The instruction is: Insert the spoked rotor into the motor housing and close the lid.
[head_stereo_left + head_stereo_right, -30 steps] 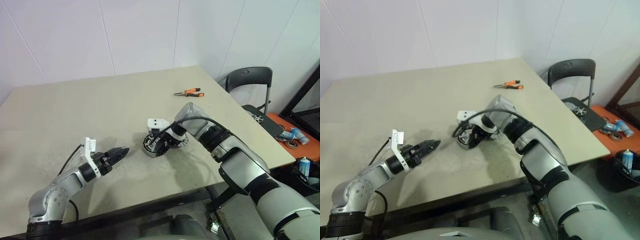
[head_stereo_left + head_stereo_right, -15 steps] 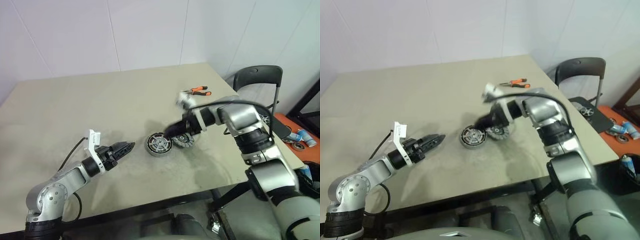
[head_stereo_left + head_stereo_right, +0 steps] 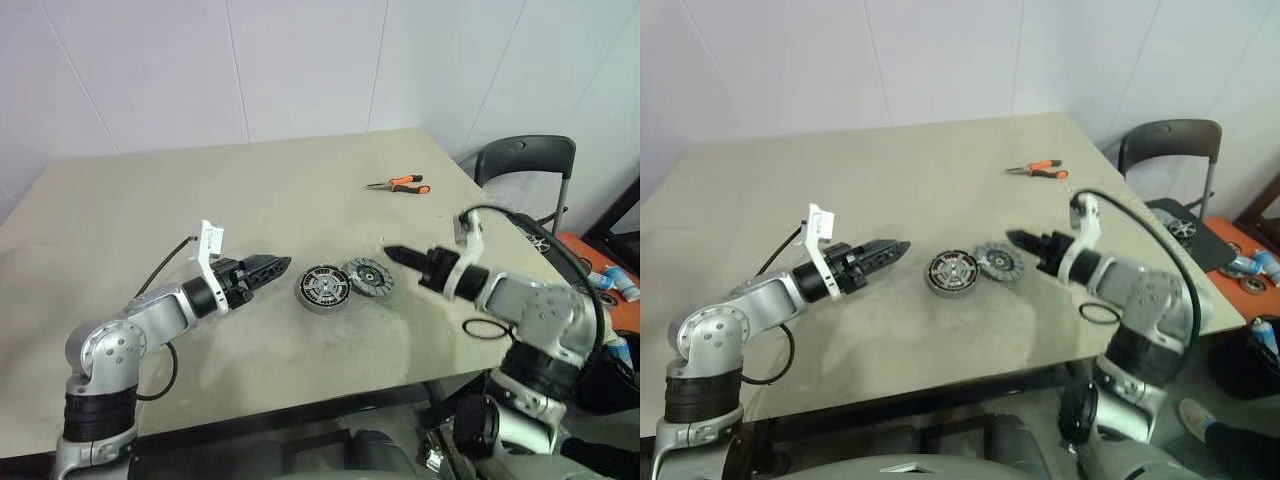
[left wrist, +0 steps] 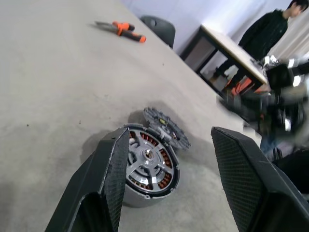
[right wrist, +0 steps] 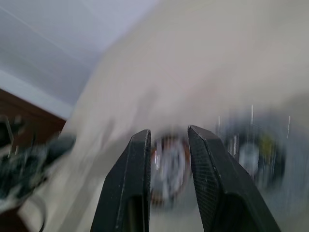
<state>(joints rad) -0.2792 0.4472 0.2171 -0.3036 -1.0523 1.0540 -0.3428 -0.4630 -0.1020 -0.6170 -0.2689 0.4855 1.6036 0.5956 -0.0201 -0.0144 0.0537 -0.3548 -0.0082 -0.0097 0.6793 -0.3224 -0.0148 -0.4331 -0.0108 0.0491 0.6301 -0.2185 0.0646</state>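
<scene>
Your left tool (image 3: 278, 264) hangs empty with its fingers apart, aimed at the motor housing (image 3: 324, 287), which sits on the counter (image 3: 200, 200) just ahead of its tips. The spoked rotor looks already seated over the copper windings, so closing appears to be the step in hand. The lid (image 3: 367, 275) leans against the housing's far side, nearest your right tool (image 3: 392, 252), whose fingers stand slightly apart, holding nothing. Next, grip the lid and centre it over the housing.

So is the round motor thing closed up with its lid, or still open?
Open. The motor housing shows its copper windings, and the lid leans against its far rim, not on top.
</scene>
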